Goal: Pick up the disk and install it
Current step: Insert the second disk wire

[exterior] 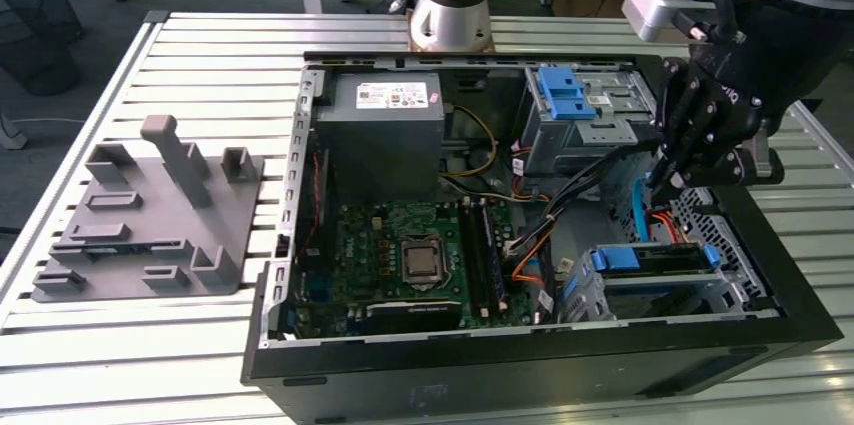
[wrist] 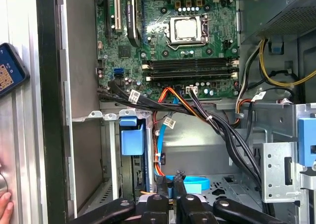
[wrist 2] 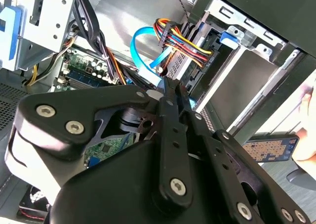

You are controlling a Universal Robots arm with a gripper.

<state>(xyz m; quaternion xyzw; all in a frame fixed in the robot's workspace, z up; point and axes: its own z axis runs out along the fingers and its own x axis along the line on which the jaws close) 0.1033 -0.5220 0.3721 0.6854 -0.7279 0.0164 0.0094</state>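
Note:
The disk (exterior: 654, 257) sits in the lower drive cage at the exterior view's right of the open computer case (exterior: 534, 365), its blue carrier frame facing up. The carrier's blue tab appears in both wrist views (wrist: 131, 137) (wrist 2: 229, 36). My black gripper (exterior: 663, 185) hangs inside the case just above and behind the disk, apart from it. Its fingers stand together, shut on a cable. The light-blue flat cable (wrist: 192, 182) runs between the fingertips.
Orange, black and yellow cable bundles (wrist: 197, 110) cross the case near the gripper. The motherboard (exterior: 414, 255), grey power supply (exterior: 387, 130) and upper cage with a blue latch (exterior: 567, 95) fill the case. A grey fixture (exterior: 147, 225) lies left. A hand (wrist: 4, 204) holds a phone (wrist: 10, 68).

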